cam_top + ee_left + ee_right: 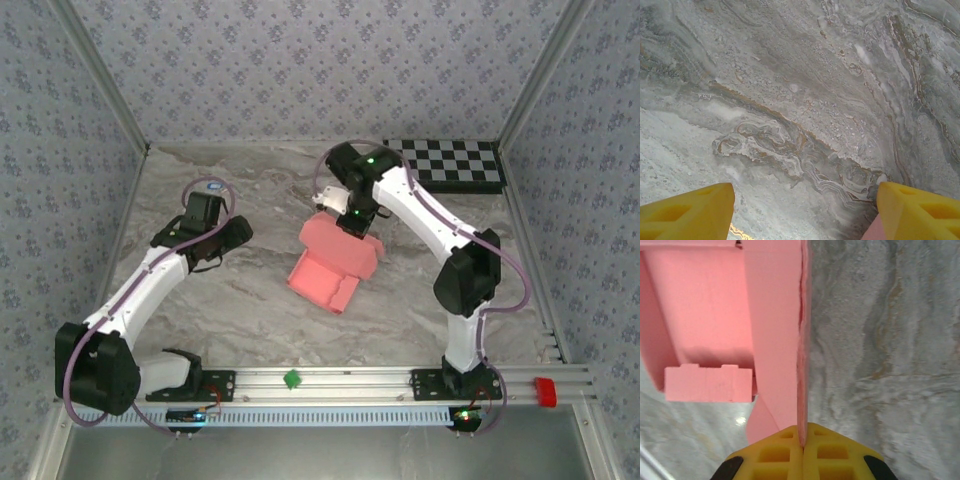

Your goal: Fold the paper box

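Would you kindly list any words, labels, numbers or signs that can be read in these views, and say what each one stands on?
No text can be read.
The paper box is plain pink card with no print.
The checkerboard bears only black and white squares.
The red piece and the green piece on the front rail are too small to show any marking.

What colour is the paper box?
The paper box is salmon pink, clearest in the right wrist view.

bright, even light; soft shadows beside the paper box [335, 268], small glare on the table [880, 340].
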Motion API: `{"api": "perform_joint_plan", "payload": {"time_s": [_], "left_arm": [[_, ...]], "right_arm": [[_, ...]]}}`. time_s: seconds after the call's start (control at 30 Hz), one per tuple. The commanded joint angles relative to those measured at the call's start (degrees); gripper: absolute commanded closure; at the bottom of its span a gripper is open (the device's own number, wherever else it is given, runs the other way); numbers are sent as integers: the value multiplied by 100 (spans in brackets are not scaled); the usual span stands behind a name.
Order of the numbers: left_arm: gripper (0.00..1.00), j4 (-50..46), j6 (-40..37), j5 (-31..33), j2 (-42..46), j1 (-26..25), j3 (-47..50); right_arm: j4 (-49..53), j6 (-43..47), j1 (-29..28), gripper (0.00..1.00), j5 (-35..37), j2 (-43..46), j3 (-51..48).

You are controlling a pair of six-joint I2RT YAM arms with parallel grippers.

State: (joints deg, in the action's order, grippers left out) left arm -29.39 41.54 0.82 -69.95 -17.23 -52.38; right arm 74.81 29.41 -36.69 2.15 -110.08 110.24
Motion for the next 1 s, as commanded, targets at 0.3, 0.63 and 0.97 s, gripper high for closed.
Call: {"api": "perform_joint_plan", "payload": {"time_s": [0.3, 0.63, 0.97], "left_arm": [[25, 56, 70, -109, 166, 45, 182], [25, 166, 127, -190, 172, 53, 291], [25, 305, 7, -342, 83, 54, 296]], "right_arm": [[-1753, 1624, -647, 100, 2474, 259, -491], [-1982, 2238, -813, 92, 2057, 251, -798], [-2093, 2046, -820, 54, 2187, 167, -396]]}}
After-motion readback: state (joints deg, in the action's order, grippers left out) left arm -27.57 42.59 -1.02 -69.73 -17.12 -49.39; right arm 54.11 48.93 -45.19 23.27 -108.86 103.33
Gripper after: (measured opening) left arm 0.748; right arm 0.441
